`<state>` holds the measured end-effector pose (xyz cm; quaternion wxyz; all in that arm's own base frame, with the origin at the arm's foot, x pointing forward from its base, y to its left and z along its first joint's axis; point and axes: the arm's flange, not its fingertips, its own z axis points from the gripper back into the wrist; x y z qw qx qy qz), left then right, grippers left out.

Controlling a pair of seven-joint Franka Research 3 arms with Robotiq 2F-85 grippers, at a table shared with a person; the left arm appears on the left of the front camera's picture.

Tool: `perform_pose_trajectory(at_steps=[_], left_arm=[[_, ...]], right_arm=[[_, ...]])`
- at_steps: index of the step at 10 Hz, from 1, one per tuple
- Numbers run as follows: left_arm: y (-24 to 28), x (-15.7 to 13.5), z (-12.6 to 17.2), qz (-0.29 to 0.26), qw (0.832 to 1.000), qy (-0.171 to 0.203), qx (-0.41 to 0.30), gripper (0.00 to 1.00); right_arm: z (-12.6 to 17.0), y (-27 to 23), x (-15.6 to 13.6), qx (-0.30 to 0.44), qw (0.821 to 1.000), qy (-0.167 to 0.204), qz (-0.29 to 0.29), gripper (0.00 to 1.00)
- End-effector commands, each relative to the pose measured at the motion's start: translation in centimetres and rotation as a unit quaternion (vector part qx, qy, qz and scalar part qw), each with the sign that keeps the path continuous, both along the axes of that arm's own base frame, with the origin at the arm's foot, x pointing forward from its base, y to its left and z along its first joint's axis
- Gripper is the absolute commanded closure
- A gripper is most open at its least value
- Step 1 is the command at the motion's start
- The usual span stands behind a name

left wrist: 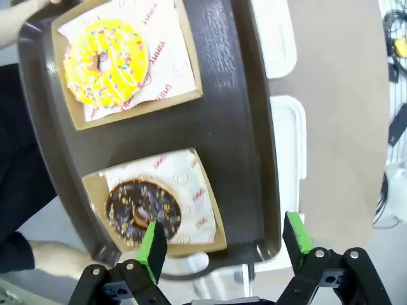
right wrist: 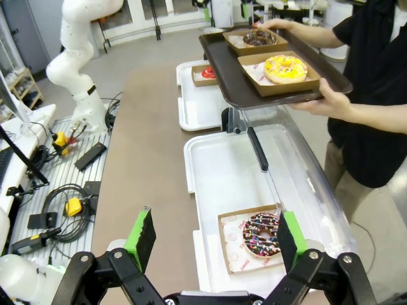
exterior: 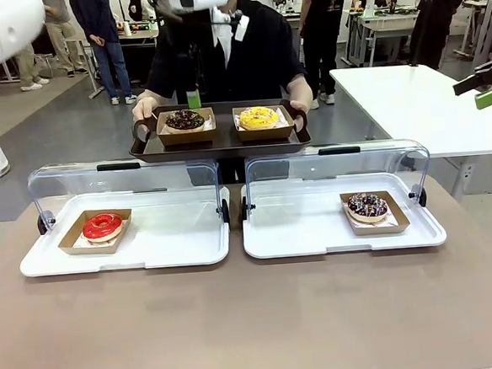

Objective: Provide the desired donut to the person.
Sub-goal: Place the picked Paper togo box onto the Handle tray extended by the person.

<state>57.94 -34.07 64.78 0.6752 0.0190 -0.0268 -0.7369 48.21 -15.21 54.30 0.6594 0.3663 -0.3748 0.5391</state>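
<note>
Left gripper (left wrist: 219, 248), fingers spread wide and holding nothing, poised above the dark brown tray (left wrist: 238, 127) that the person (exterior: 220, 51) holds level in both hands at the far side of the table. Directly past its green pads (left wrist: 152, 244) lies the chocolate sprinkled donut (left wrist: 143, 210) in a cardboard tray on printed paper; the yellow sprinkled donut (left wrist: 105, 60) sits in a second cardboard tray farther along the same tray. The level, two-handed hold presents a flat receiving surface — probably so that boxed donuts can be set down or lifted without sliding.

Right gripper (right wrist: 213, 238), likewise spread and empty, is held off to the right of the right-hand white display tray (right wrist: 216, 165), whose clear lid (exterior: 337, 157) is raised; the purple-iced sprinkled donut (right wrist: 262, 234) in its cardboard tray lies just beyond the fingers. In the left-hand white display tray (exterior: 174, 240), lid also raised, rests a red-glazed donut (exterior: 103, 226). Open lids leave both remaining donuts reachable from above — which one is desired cannot be told.

Surface: plain tan tabletop (exterior: 255, 319). Room: grey-floored hall with white tables, other people standing farther back, cables and boxes beside the table
</note>
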Motion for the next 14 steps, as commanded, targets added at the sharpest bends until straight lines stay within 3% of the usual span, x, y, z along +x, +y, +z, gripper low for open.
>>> perform_pose_trajectory(at_steps=[1,6,13,14], left_arm=[[4.5,-6.6,-2.4,-0.028,0.999,-0.036,0.023,0.05],[10.6,-12.5,-4.9,0.003,0.999,-0.040,-0.002,0.05],[13.5,-13.1,-3.9,0.049,0.997,-0.056,-0.025,0.05],[13.5,-13.0,-3.8,0.050,0.997,-0.057,-0.004,0.05]], right_arm=[[0.0,0.1,0.0,0.004,1.000,-0.001,-0.001,0.00],[0.0,0.1,0.0,0.004,1.000,-0.001,-0.001,0.00],[0.0,0.1,0.0,0.004,1.000,-0.001,-0.001,0.00],[0.0,0.1,0.0,0.004,1.000,-0.001,-0.001,0.00]])
